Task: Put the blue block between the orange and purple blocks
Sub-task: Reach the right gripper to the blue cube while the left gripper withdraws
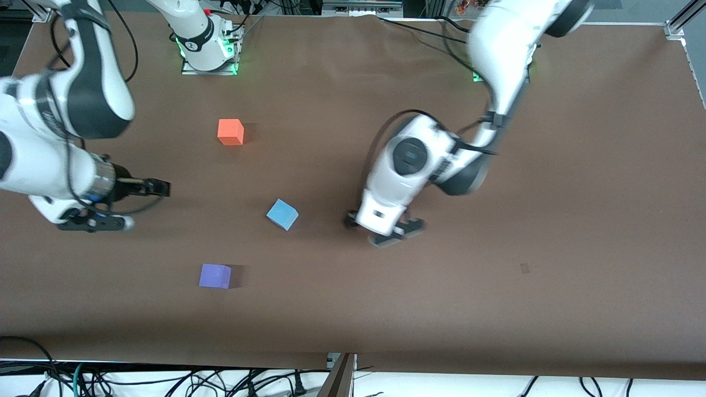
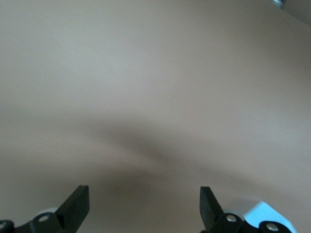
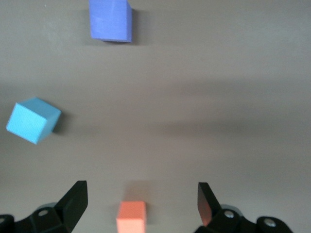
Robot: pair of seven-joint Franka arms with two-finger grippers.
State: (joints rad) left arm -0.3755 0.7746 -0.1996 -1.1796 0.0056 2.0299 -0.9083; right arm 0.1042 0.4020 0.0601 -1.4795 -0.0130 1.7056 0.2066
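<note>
The small purple matte cube (image 1: 215,275) sits nearest the front camera. The light blue matte cube (image 1: 282,214) lies farther back, beside the left gripper (image 1: 392,230), whose fingers are spread and empty. The right gripper (image 1: 142,188) is moving, fingers spread too. The orange matte cube (image 1: 230,132) sits farthest.

matte blue block (image 1: 282,214), glossy plastic left arm (image 1: 411,171)

The blue block (image 1: 282,214) is light sky-blue, the orange block (image 1: 230,132) bright orange-red and the purple block (image 1: 215,275) soft violet. They lie on a plain matte brown counter (image 1: 551,220). Both arms are white with black joints.
</note>
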